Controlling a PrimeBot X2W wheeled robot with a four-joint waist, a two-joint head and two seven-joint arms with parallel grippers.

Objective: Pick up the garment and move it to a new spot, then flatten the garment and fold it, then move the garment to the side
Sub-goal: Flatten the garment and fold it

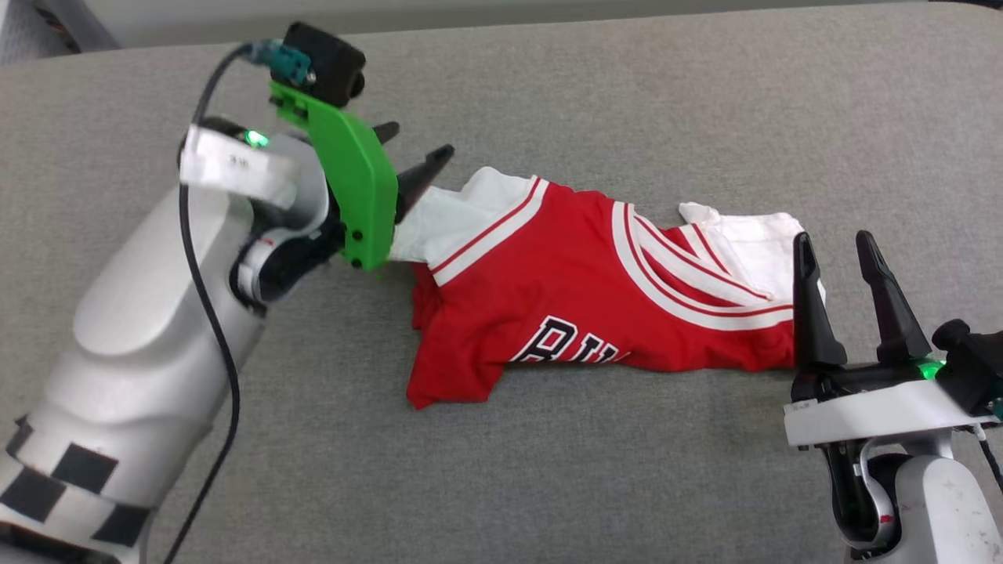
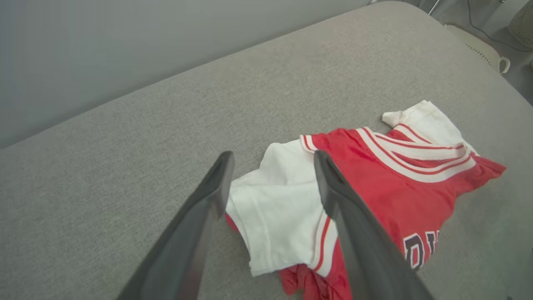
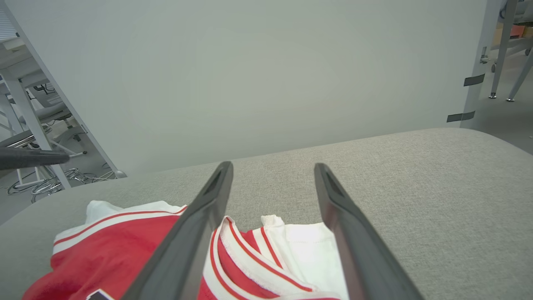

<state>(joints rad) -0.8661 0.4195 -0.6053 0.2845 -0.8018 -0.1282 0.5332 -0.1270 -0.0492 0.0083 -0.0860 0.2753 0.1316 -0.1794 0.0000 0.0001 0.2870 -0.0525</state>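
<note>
The garment (image 1: 580,282) is a red jersey with white sleeves, striped trim and part of a black print. It lies crumpled on the grey padded surface (image 1: 627,102). My left gripper (image 1: 411,149) is open at the garment's left end, well above the white sleeve (image 2: 279,208), fingers (image 2: 208,200) apart with nothing held. My right gripper (image 1: 838,251) is open at the garment's right end, fingers level beside the other white sleeve (image 3: 308,250), empty. The garment (image 2: 395,183) spreads rightward in the left wrist view. The garment (image 3: 125,246) lies below the right fingers.
The grey padded surface (image 3: 416,175) stretches wide on all sides of the garment. A pale wall (image 3: 250,75) stands behind it. Desks, chair legs and cables (image 3: 41,175) stand on the floor beyond the far left edge.
</note>
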